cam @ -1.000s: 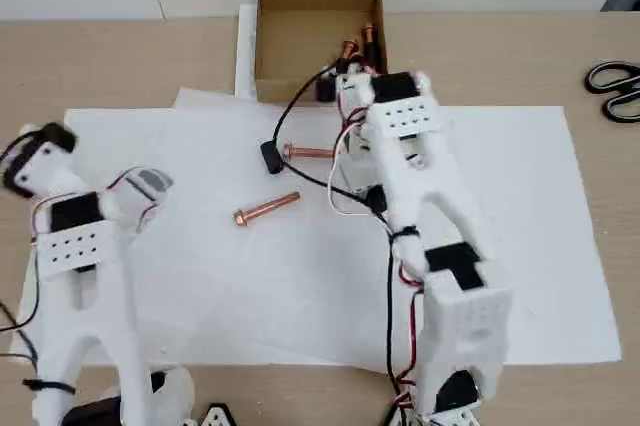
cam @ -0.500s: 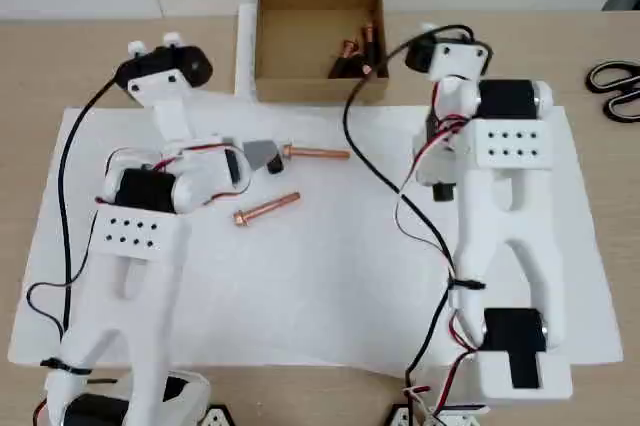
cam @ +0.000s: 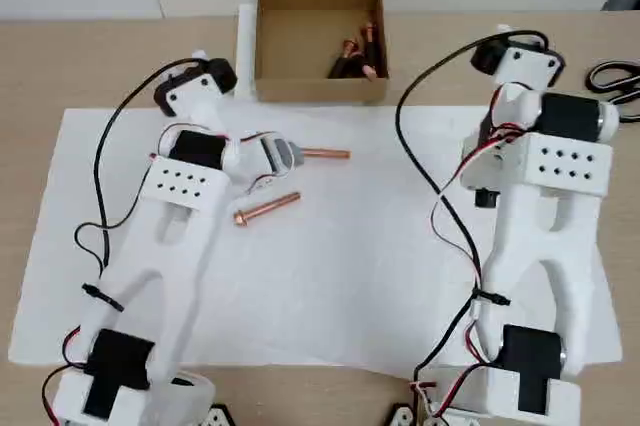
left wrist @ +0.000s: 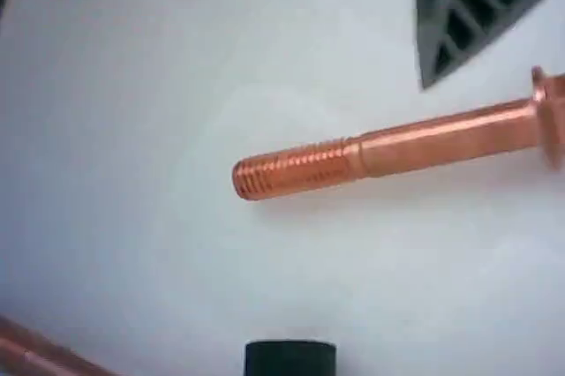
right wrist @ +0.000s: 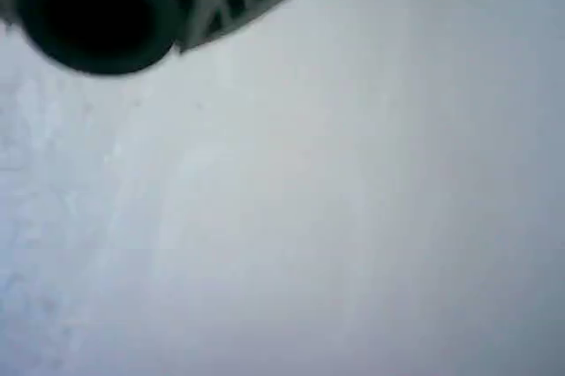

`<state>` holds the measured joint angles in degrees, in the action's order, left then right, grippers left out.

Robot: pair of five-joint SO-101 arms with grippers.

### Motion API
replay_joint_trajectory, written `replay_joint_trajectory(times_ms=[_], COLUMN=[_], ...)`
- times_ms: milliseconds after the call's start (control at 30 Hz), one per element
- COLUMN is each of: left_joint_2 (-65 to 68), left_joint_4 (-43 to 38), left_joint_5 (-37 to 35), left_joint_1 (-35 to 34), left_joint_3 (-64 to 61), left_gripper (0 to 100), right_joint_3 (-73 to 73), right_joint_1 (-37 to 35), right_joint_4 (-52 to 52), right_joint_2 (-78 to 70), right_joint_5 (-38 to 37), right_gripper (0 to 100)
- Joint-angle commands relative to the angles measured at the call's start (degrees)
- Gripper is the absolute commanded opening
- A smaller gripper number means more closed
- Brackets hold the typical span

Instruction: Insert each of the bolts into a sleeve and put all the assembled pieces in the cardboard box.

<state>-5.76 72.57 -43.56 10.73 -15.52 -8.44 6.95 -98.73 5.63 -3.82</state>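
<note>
Your paper sheet [cam: 340, 286]: broad stretch between arms.
Left gripper [cam: 280, 154] over far bolt [cam: 325, 154], near bolt [cam: 267, 210] beside; grip cannot be told.

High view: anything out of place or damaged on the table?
Nothing spilled or damaged. The near bolt and the far bolt lie loose on the white sheet, outside the cardboard box. The scissors at the right edge of the table seem unrelated to the job.
</note>
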Motion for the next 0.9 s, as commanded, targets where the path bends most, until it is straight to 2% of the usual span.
replay_joint_trajectory(times_ms=[0, 133, 267, 400, 500, 600, 867], left_joint_2=[0.79, 4.75, 7.91, 8.26, 8.18, 8.44, 8.53], left_joint_4=[-0.35, 0.62, 0.97, 0.79, 2.99, 7.38, 8.18], left_joint_5=[-3.87, -9.05, -6.86, -7.12, -11.87, -20.75, -27.08], left_joint_1=[-0.09, 0.88, 4.48, 2.90, 2.99, 2.90, 2.81], left_joint_3=[3.03, 2.95, 3.03, 3.03, 2.95, 2.86, 1.89], left_gripper=[30, 30, 30, 30, 30, 30, 30], right_joint_3=[-0.26, -0.26, -0.26, -0.26, -0.26, -0.26, -0.26], right_joint_1=[0.40, 0.40, 0.40, 0.40, 0.40, 0.31, -2.15], right_joint_4=[-0.57, -0.57, -0.57, -0.57, -0.57, -0.57, -0.48], right_joint_2=[3.21, 3.21, 3.12, 3.12, 3.03, 2.86, 2.77], right_joint_5=[0.79, 0.88, 0.88, 0.88, 0.88, 0.97, 0.97], right_gripper=[0.3, 0.3, 0.3, 0.3, 0.3, 0.3, 0.3])
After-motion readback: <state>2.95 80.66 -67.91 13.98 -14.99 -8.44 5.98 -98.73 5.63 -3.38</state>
